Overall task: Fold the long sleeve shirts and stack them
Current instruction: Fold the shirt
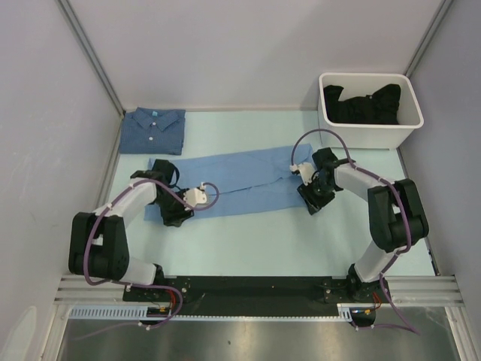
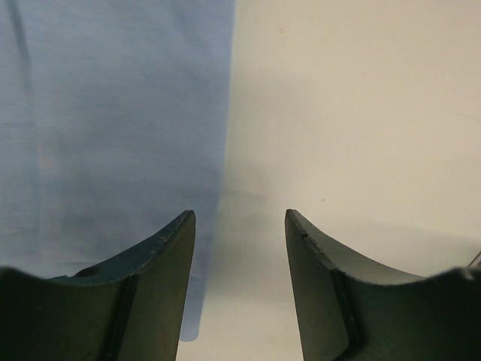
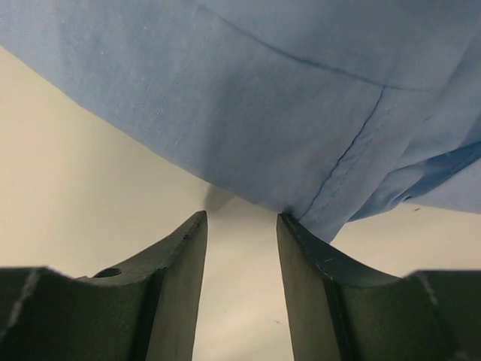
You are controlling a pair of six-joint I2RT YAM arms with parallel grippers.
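A light sky-blue shirt (image 1: 233, 179) lies folded into a long band across the middle of the table. A darker denim-blue shirt (image 1: 152, 129) lies folded at the far left, its collar and turquoise label up. My left gripper (image 1: 174, 218) is open at the band's near-left corner; in the left wrist view the cloth (image 2: 113, 120) lies at its left finger, and bare table lies between the jaws. My right gripper (image 1: 310, 201) is open at the band's near-right corner; in the right wrist view the cloth edge (image 3: 301, 113) lies just beyond its fingertips.
A white bin (image 1: 368, 111) holding dark clothes stands at the far right. Grey walls close in the left, back and right sides. The table (image 1: 255, 241) is pale green.
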